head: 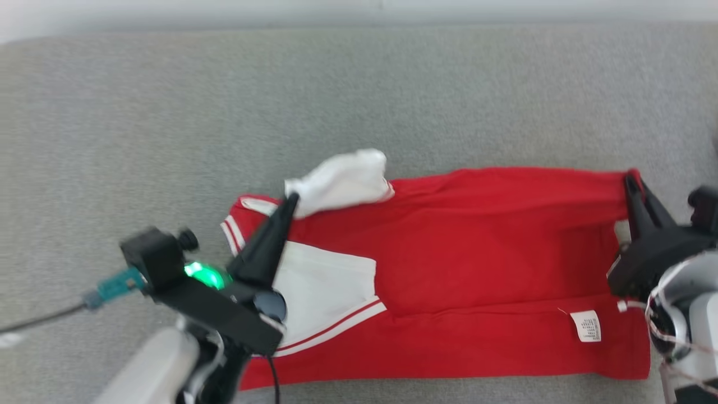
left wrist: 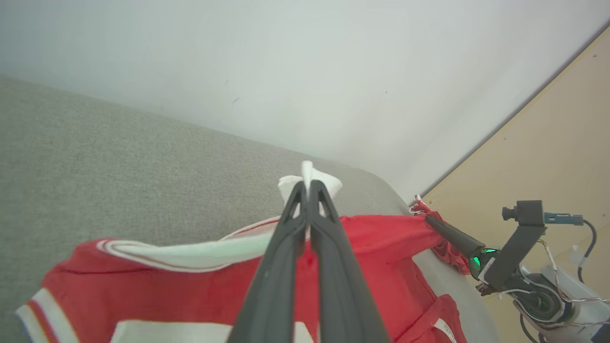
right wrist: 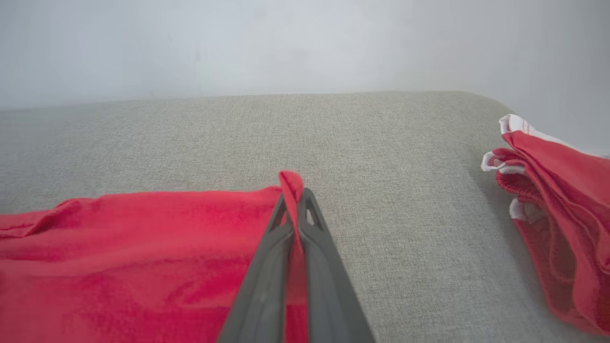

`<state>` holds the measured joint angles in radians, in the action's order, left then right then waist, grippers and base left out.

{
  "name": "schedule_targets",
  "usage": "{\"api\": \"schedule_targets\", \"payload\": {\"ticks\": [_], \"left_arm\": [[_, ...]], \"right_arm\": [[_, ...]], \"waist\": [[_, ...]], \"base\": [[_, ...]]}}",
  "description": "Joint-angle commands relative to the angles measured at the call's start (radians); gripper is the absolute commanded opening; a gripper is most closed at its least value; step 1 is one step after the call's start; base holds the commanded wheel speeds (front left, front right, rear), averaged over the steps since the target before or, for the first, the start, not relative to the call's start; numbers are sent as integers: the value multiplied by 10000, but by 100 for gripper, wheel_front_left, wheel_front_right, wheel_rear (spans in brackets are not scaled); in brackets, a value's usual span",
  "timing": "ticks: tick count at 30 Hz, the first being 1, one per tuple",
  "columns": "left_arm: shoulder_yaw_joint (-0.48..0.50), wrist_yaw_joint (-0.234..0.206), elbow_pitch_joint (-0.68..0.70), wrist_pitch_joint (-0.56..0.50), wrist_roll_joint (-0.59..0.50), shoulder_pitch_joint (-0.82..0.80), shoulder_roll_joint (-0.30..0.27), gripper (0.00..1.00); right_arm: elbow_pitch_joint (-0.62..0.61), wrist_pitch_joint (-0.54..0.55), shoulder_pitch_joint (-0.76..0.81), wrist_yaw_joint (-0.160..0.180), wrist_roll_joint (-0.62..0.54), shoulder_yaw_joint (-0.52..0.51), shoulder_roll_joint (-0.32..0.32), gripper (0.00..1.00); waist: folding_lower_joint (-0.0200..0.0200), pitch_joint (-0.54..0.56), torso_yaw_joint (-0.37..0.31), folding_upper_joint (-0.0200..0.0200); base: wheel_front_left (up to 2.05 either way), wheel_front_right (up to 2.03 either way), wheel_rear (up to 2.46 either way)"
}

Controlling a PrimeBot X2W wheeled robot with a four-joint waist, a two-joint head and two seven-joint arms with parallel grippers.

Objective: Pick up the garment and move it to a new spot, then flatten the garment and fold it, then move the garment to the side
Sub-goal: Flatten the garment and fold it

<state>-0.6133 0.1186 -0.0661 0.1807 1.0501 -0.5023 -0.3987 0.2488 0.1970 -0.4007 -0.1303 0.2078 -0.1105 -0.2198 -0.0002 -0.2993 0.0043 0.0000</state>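
The garment (head: pixel 477 247), red with white panels and striped trim, lies spread across the grey cushioned surface (head: pixel 359 101). My left gripper (head: pixel 291 197) is shut on a white fold of cloth (head: pixel 342 182) at the garment's left end. In the left wrist view the white cloth (left wrist: pixel 310 178) sticks up between the closed fingertips of that gripper (left wrist: pixel 306 186). My right gripper (head: pixel 631 180) is shut on the garment's far right red corner. The right wrist view has a red edge (right wrist: pixel 291 183) pinched in that gripper (right wrist: pixel 296 193).
A second bunch of red cloth with white trim (right wrist: pixel 557 214) lies on the surface to the right in the right wrist view. A pale wall (left wrist: pixel 305 71) stands behind the surface and a beige panel (left wrist: pixel 553 143) beside it. A white label (head: pixel 586 325) shows near the garment's front right.
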Motion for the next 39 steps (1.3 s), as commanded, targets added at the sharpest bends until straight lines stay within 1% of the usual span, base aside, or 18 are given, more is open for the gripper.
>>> {"api": "schedule_targets", "payload": {"ticks": [1, 5, 11, 17, 22, 26, 32, 37, 38, 39], "left_arm": [[-91, -45, 58, 46, -19, 301, 83, 0], [-315, -188, 77, 118, -57, 849, 128, 0], [-212, -356, 179, 375, 277, 1786, 141, 0], [-369, -469, 141, 412, 380, 2544, 104, 0], [-506, -559, -10, 409, 389, 2922, 143, 0], [-644, -720, -252, 371, 393, 3242, 145, 0], [-614, -882, -488, 408, 577, 3600, 194, 0], [-597, -879, -756, 443, 699, 3832, 176, 0], [-641, -873, -812, 386, 687, 3857, 165, 0], [-634, -904, -860, 398, 646, 3851, 170, 0]], "right_arm": [[-30, -127, 309, 1, -33, 68, -106, 0], [-131, -175, 832, 1, 21, 223, -323, 0], [-307, -114, 1463, 1, -73, 276, -623, 0], [-393, -13, 1950, 1, 67, 213, -854, 0], [-616, 244, 2500, 1, 129, 309, -1131, 0], [-1080, 649, 2947, 1, -122, 504, -1268, 0], [-1219, 827, 3175, 1, -210, 640, -1414, 0], [-1290, 924, 3357, 1, -314, 558, -1450, 0], [-1306, 988, 3403, 1, -348, 513, -1421, 43], [-1314, 987, 3446, 1, -333, 445, -1383, 100]], "waist": [[2, 409, 317, 0], [2, 644, 395, 0], [2, 946, 451, 0], [2, 1172, 611, 0], [2, 1315, 729, 0], [2, 1381, 683, 0], [2, 1420, 644, 0], [2, 1541, 632, 0], [2, 1568, 632, 0], [2, 1597, 636, 0]], "base": [[0, 0, 0], [0, 0, 0], [0, 0, 0], [0, 0, 0], [0, 0, 0], [0, 0, 0], [0, 0, 0], [0, 0, 0], [0, 0, 0], [0, 0, 0]]}}
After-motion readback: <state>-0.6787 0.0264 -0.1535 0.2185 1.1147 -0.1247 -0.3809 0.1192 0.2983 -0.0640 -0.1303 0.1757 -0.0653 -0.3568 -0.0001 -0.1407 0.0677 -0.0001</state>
